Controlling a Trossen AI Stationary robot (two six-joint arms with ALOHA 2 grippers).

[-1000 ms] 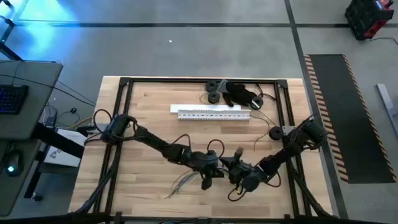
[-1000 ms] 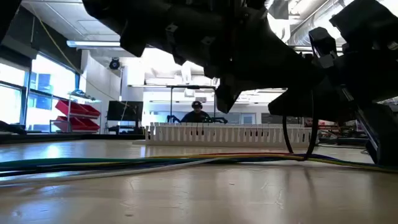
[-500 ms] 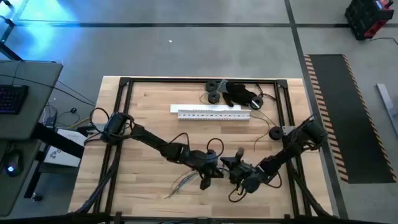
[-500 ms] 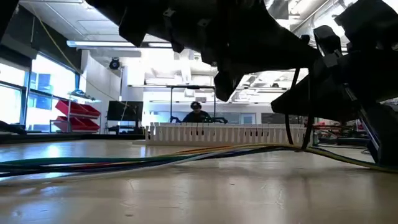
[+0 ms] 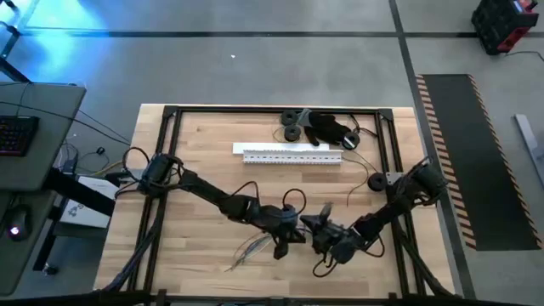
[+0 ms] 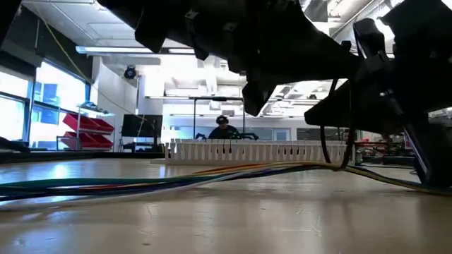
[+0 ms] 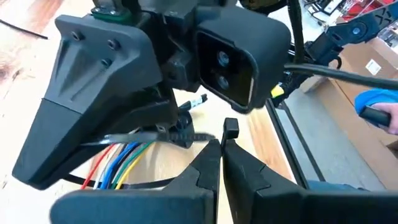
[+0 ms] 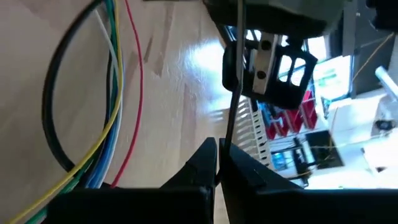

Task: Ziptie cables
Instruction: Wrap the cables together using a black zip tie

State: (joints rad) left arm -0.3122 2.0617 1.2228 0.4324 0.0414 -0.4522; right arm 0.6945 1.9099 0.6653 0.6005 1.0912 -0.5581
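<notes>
Cables (image 7: 127, 163): roughly five coloured wires, count uncertain. Left gripper (image 7: 221, 163): fingers together, pinching a black zip tie at its head. Right gripper (image 8: 219, 163): clamped on one thin black strand (image 8: 233, 93).

Over the last second the cables (image 6: 212, 173) have lifted at the end nearest the right gripper (image 5: 325, 223): in the low view that end lay flat on the table (image 6: 233, 219) and now rises toward the gripper. The left gripper (image 5: 293, 237) seems to have edged a touch closer to the right one, though the overhead view barely shows it.
</notes>
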